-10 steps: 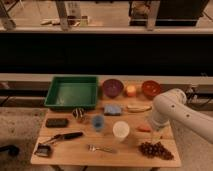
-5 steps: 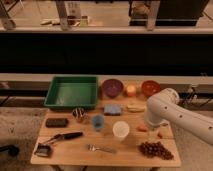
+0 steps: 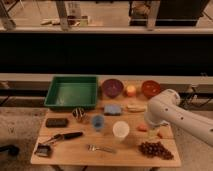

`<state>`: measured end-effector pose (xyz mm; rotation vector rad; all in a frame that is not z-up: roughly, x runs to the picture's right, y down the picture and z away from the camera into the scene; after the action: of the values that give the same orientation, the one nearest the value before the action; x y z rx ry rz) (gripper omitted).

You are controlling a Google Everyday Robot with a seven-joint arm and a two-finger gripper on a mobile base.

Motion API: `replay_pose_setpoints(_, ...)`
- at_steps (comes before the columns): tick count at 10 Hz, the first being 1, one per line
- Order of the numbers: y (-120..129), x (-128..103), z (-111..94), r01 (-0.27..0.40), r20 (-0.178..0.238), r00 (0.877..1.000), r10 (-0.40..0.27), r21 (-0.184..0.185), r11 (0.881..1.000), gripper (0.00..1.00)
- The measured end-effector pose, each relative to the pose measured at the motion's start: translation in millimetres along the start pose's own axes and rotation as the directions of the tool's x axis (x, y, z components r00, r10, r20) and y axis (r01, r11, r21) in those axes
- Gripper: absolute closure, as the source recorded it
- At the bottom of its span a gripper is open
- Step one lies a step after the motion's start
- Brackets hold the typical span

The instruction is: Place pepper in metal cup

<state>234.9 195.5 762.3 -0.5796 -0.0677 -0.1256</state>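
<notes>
The pepper (image 3: pixel 142 128), slim and orange-red, is seen lying flat on the table's (image 3: pixel 75 150) right side, partly hidden by the gripper (image 3: pixel 152 131) hovering near it. The metal cup (image 3: pixel 78 114), small and dark, is seen upright, well apart to the left.

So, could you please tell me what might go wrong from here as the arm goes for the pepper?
1. The gripper hovers near the pepper, with the grapes and banana close by; either could get nudged.
2. The metal cup sits far across the table, and the white cup and blue cup stand in between; a low carry may tip them.
3. The metal cup is small, so the long pepper may miss it or topple it.
</notes>
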Motion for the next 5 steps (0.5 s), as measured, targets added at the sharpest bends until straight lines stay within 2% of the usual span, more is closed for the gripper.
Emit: replay_pose_setpoints(5,-12,41,-8,-0.064,-0.011,0.998,0.064,0.060,0.996,0.20)
